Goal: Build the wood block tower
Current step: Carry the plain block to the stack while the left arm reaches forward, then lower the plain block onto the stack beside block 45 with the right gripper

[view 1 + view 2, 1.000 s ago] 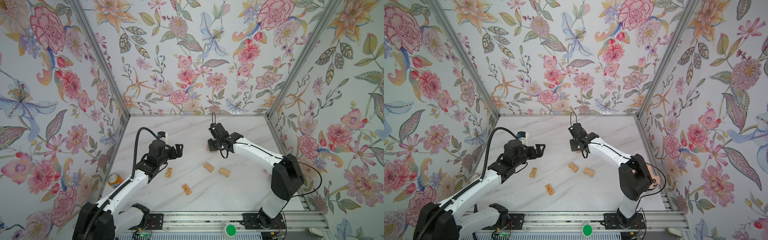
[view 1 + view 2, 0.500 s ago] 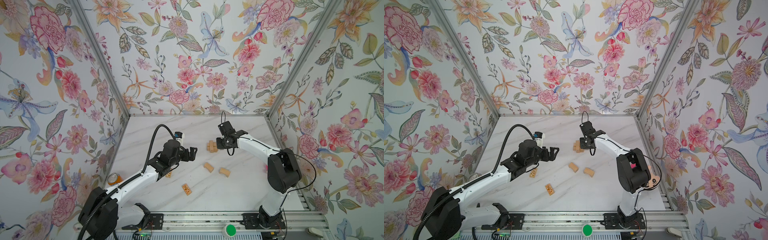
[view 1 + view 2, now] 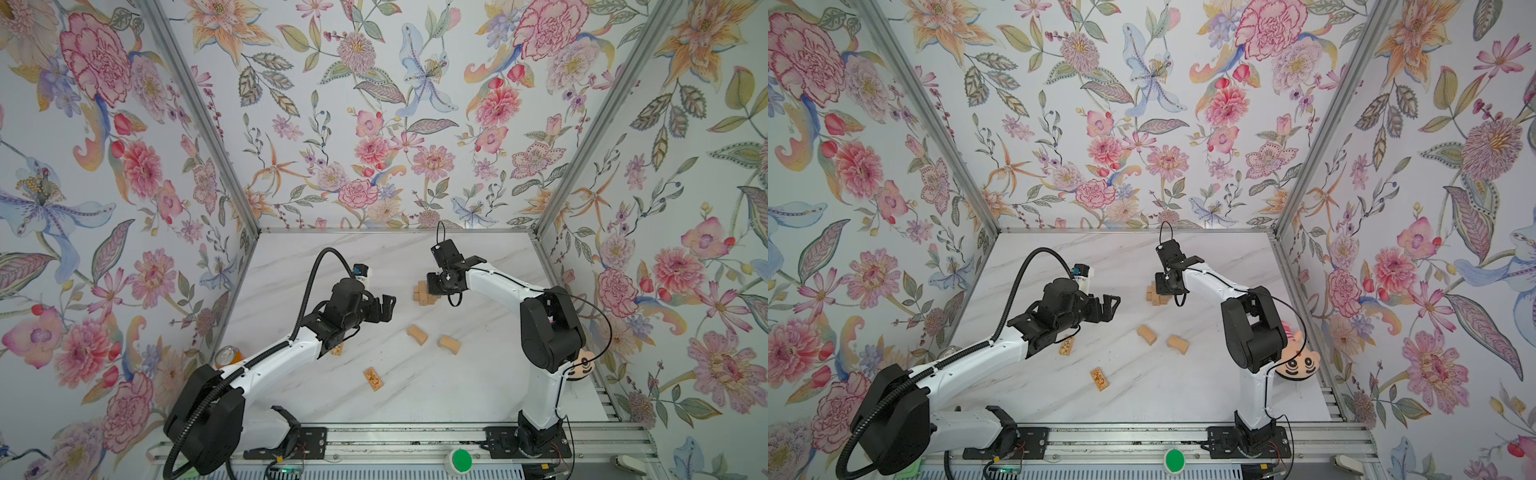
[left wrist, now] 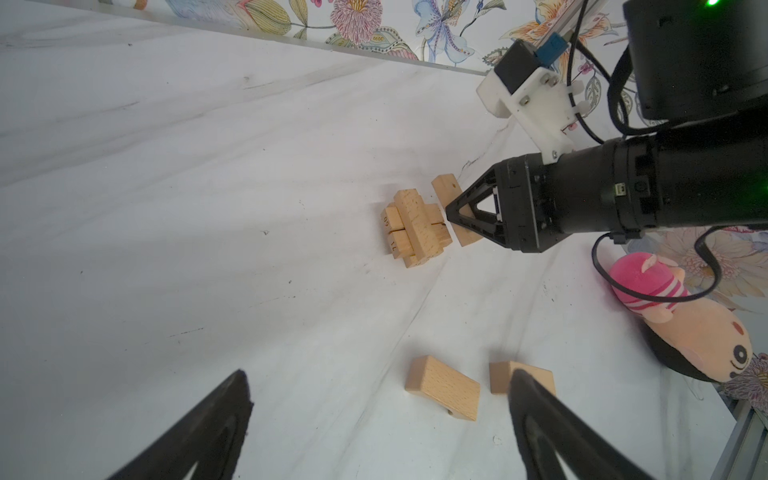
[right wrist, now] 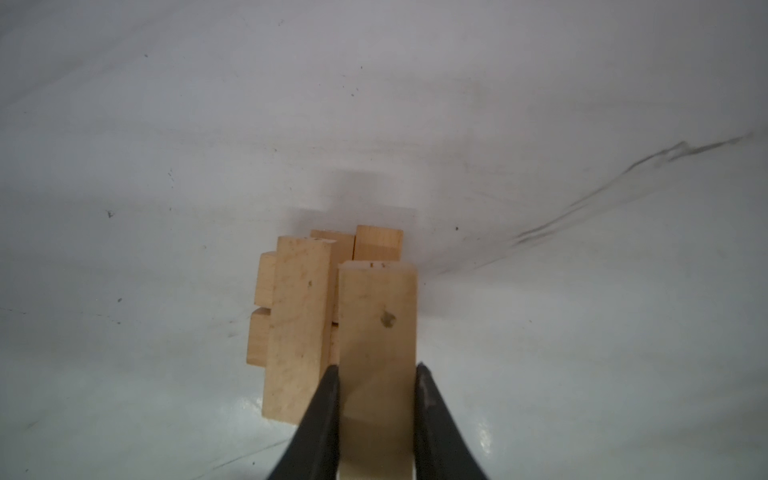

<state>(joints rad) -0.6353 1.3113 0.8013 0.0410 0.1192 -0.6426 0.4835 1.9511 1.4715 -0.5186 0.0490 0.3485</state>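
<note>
My right hand (image 5: pixel 377 370) is clamped on a plain block (image 5: pixel 378 324), gripping its long sides near one end. It's right at the tower (image 4: pixel 417 226), which sits in the back half of the desk (image 3: pixel 457 395), roughly midway between the left and right edges. The tower is a low layer of blocks with one laid crosswise on top. My block runs parallel to that top one, just beside it on the side facing the right edge. Can't tell if it's actually resting on the lower layer.

My left hand (image 3: pixel 384 307) is spread wide with nothing in it, hanging above the desk between the tower and the left edge.

A loose block (image 3: pixel 417 334) and another loose block (image 3: pixel 449 344) lie near the middle of the desk. A printed block (image 3: pixel 373 379) lies nearer the front edge, and another printed block (image 3: pixel 1066 345) is partly tucked under my left arm. There's a soda can (image 3: pixel 229 356) by the left edge and a plush doll (image 3: pixel 1298 361) by the right edge.
</note>
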